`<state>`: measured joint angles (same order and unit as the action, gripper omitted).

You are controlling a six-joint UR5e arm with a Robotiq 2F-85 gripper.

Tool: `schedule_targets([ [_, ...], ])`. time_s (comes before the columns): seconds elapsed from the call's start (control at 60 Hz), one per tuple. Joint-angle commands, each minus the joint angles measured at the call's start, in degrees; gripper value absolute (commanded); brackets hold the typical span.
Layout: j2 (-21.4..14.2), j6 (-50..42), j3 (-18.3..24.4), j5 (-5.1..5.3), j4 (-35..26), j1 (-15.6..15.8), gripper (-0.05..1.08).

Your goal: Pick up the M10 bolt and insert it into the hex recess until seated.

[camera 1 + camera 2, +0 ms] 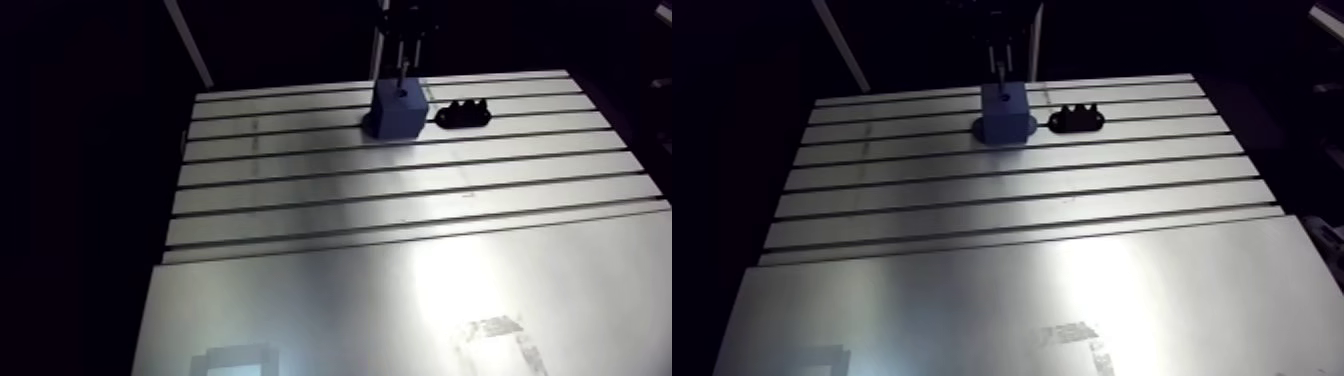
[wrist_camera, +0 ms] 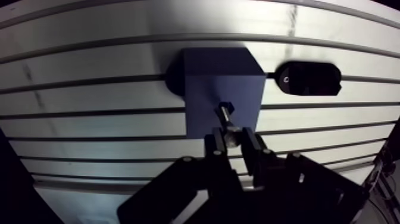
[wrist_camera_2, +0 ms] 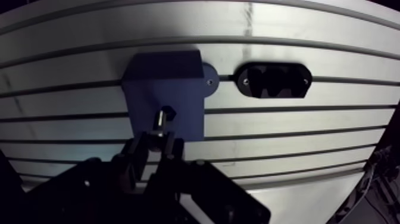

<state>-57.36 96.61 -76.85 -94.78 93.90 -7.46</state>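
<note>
The bolt (image 2: 227,117) was slim, silvery, dark-tipped. The gripper (image 2: 233,138) clamped its near end, shank pointing to 12 o'clock, tip seemingly in the block's (image 2: 221,77) recess (image 3: 169,111).

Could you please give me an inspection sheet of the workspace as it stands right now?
Surface: slotted table, bare metal, with glare on its near part.
Job's things: blue block stands on the table; bolt is held over it with its tip at the hex recess; how deep it sits cannot be told.
Clutter: black holder beside the blue block; nothing else seen.
End effector: shut on the bolt, above the blue block.
Cables: some beside the table, at the right.
Surroundings: dim; pale bars behind the table, items at the right edge.
</note>
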Motion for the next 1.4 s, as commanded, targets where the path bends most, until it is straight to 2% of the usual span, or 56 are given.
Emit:
schedule_targets([
  [0.017,-0.07,0.02,-0.09,0.08,0.01,-0.01,0.81],
  [1.4,-0.52,0.11,-1.68,-0.01,1.76,-0.45,0.81],
])
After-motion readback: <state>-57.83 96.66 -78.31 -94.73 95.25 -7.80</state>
